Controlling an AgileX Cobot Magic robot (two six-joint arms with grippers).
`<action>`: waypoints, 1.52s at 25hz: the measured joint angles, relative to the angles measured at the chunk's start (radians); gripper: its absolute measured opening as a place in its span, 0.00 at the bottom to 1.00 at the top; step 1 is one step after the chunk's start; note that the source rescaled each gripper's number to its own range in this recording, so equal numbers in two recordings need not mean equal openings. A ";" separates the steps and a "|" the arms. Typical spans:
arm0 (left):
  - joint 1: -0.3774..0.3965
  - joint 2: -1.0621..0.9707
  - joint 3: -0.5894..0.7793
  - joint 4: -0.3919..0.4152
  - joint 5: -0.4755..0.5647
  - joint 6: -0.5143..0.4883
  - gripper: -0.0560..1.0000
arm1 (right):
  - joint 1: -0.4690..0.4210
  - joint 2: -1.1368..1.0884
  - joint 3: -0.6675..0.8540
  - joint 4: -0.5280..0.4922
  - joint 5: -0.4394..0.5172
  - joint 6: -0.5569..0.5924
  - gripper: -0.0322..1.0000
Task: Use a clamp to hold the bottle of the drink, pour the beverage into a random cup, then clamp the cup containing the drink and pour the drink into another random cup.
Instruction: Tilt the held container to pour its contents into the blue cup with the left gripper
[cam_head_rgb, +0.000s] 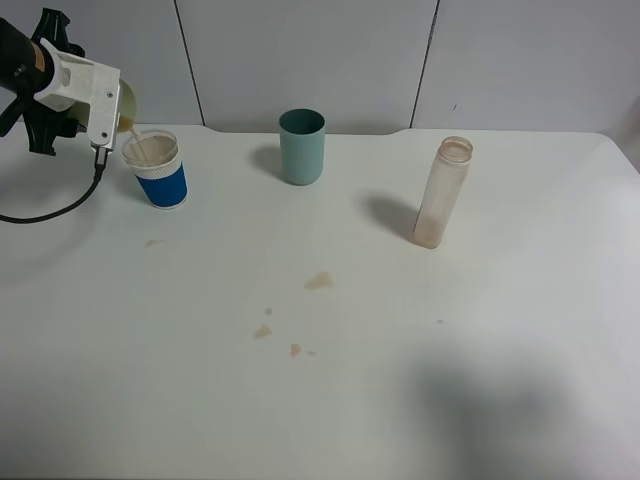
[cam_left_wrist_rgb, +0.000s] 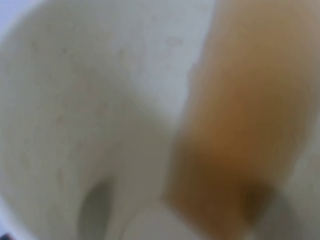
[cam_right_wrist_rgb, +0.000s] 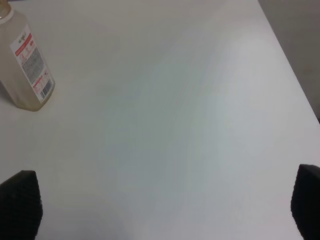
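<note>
From my remote seat I look down on a white table (cam_head_rgb: 480, 400). At the far left, my left gripper (cam_head_rgb: 108, 118) hangs over the back corner, its fingers (cam_head_rgb: 100, 105) pinching the wall of the pale yellow-green cup (cam_head_rgb: 126, 100). That cup is tipped steeply, mouth down, and only a sliver of it shows past the white camera mount. A thin stream of brown beverage (cam_head_rgb: 131, 127) runs from its lip into the blue-sleeved white cup (cam_head_rgb: 157, 172), which stands upright on the table directly under the fingers and apart from them.

The left wrist camera sits so close that everything blurs. It shows the pale inner wall of the held cup (cam_left_wrist_rgb: 75, 100) with a band of brown liquid (cam_left_wrist_rgb: 240, 140) sliding along one side.

Moving right, a teal cup (cam_head_rgb: 301, 146) stands upright near the back middle of the table, well apart from either arm. In front of it, toward the middle of the table, lie a few small brown spill marks (cam_head_rgb: 319, 281).

Further right stands the clear bottle (cam_head_rgb: 442, 192), upright, open at the neck, with only a little brownish tint at its base. The right wrist camera shows its red-and-white label (cam_right_wrist_rgb: 32, 62).

The right gripper (cam_right_wrist_rgb: 165, 200) is out of the high view. Its wrist camera shows two dark fingers (cam_right_wrist_rgb: 20, 202) spread wide, released, with bare table between them and the bottle well off to one side.
</note>
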 joint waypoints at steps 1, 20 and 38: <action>0.000 0.000 0.000 0.000 0.000 0.001 0.07 | 0.000 0.000 0.000 0.000 0.000 0.000 1.00; -0.018 0.000 0.000 0.000 -0.007 0.036 0.07 | 0.000 0.000 0.000 0.000 0.000 0.000 1.00; -0.018 0.000 0.000 0.024 -0.036 0.048 0.07 | 0.000 0.000 0.000 0.000 0.000 0.000 1.00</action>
